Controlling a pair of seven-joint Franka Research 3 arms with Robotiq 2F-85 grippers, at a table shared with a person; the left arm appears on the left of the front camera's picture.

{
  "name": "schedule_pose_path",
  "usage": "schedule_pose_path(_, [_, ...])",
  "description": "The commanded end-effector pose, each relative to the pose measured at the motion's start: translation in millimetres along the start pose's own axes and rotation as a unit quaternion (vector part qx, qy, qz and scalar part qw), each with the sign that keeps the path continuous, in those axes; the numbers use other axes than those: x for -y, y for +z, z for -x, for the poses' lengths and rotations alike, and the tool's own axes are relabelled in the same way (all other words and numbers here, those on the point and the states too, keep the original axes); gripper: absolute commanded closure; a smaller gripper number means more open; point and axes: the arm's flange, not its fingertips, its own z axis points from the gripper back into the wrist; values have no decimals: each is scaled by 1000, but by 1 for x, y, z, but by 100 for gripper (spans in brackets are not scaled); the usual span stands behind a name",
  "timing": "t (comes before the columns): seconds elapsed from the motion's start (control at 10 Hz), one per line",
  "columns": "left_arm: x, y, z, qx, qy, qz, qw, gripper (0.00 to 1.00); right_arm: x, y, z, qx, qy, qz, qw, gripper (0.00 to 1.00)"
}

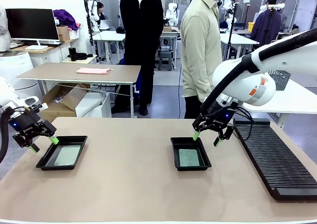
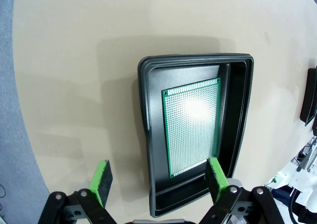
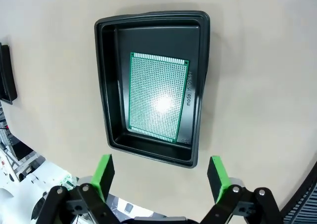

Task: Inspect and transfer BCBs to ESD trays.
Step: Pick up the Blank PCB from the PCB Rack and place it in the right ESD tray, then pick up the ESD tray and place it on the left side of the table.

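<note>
Two black ESD trays rest on the tan table, each with a green BCB lying flat inside. The left tray point(image 1: 63, 153) holds a board point(image 1: 67, 155), and my left gripper point(image 1: 43, 143) hovers open just above its left end. In the left wrist view that tray point(image 2: 146, 135) and its board point(image 2: 192, 127) lie under the open fingers point(image 2: 102, 181). The right tray point(image 1: 190, 154) holds a board point(image 1: 188, 157); my right gripper point(image 1: 207, 138) stands open above its far right corner. Seen from the right wrist, this tray point(image 3: 106, 85) and board point(image 3: 157, 97) lie beyond the spread green pads point(image 3: 104, 171).
A long black ribbed rack point(image 1: 275, 157) lies along the table's right side. Two people stand beyond the far edge, one in a beige shirt point(image 1: 200, 45) close to the table. Bare tabletop stretches between the two trays and toward the front edge.
</note>
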Motion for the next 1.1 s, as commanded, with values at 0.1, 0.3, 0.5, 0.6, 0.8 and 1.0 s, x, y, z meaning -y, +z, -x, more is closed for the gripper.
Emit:
schedule_pose_path(0.1, [-1, 1, 0, 3, -2, 0, 1000, 0, -4, 6, -1, 6, -16, 17, 1000, 0])
schedule_pose_path(0.3, [-1, 1, 0, 3, -2, 0, 1000, 0, -1, 2, 1, 1, 0, 3, 1000, 0])
schedule_pose_path(0.5, [-1, 1, 0, 3, -2, 0, 1000, 0, -1, 2, 1, 1, 0, 3, 1000, 0])
schedule_pose_path(0.6, [-1, 1, 0, 3, -2, 0, 1000, 0, -1, 2, 1, 1, 0, 3, 1000, 0])
schedule_pose_path(0.8, [-1, 1, 0, 3, -2, 0, 1000, 0, -1, 2, 1, 1, 0, 3, 1000, 0])
schedule_pose_path(1.0, [-1, 1, 0, 3, -2, 0, 1000, 0, -1, 2, 1, 1, 0, 3, 1000, 0])
